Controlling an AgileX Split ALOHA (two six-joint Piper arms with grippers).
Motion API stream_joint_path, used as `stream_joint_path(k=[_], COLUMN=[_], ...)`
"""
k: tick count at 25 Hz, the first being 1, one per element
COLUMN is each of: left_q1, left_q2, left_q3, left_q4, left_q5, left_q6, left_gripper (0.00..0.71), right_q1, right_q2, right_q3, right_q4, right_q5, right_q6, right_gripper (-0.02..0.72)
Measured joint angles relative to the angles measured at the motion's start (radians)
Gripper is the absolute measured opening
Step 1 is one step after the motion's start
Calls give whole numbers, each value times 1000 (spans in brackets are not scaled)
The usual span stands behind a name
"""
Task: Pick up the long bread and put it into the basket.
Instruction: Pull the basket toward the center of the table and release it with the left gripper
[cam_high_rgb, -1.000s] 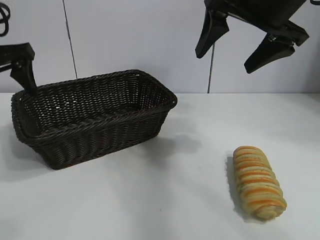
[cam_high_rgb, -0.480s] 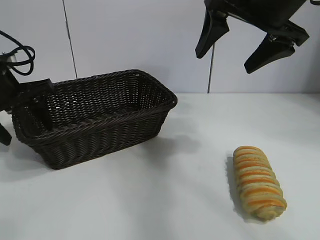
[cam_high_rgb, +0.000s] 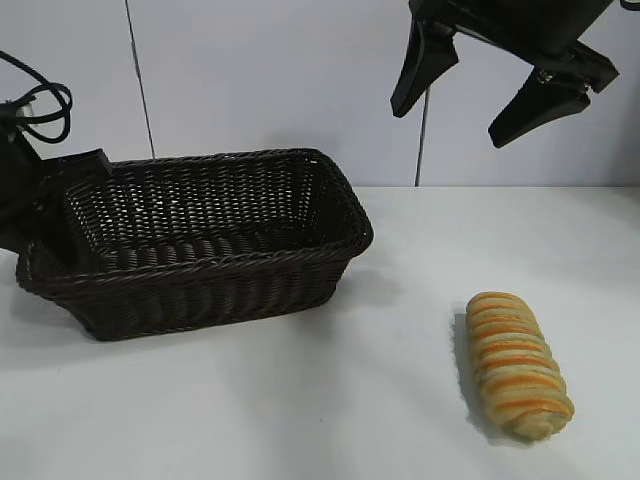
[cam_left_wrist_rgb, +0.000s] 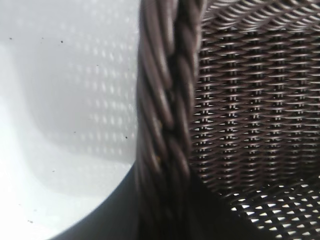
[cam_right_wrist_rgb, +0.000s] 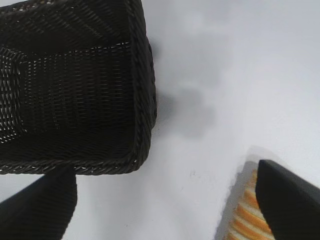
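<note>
L gripper (cam_high_rgb: 50, 215) was clamped on the basket (cam_high_rgb: 250, 275) rim at its end wall, the basket flat on the table (cam_high_rgb: 330, 420). R gripper (cam_high_rgb: 500, 85) hung w/ jaws wide apart, long bread (cam_high_rgb: 515, 362) on the table below it, well apart from the basket. Risk: rim could slip from the pinch and the basket skew, since the grip is at one edge only.

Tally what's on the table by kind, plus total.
Bread: 1, the long bread, lying on the table apart from the basket.
Basket: 1, the dark wicker basket, nothing inside that shows.
Total: 2
</note>
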Motion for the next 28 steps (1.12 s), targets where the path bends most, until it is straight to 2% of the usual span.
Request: stream_joint_path(k=[4,10,23,25,27,28], left_q1=[-46,-138,-145,-145,-145,-145], left_q2=[0,24,156,157,157,157], left_q3=[-55,-55,-55,-56,-60,-62], left_q4=[-33,-40,-45,-46,-48,-49], left_q5=[30,30,0,-11,-14,-13], left_q6=[30,41,-6,-20,-27,-29], left_gripper=[97,97,102,156,282,373], right_q1=[0,0,0,0,0,0], right_q2=[0,0,0,0,0,0], right_q3=[0,0,0,0,0,0], right_q4=[0,0,-2,-3,-3,-3], right_q5=[0,3,20,20,20,20], right_q6=[0,0,0,0,0,0], right_gripper=[695,695,695,695,695,695])
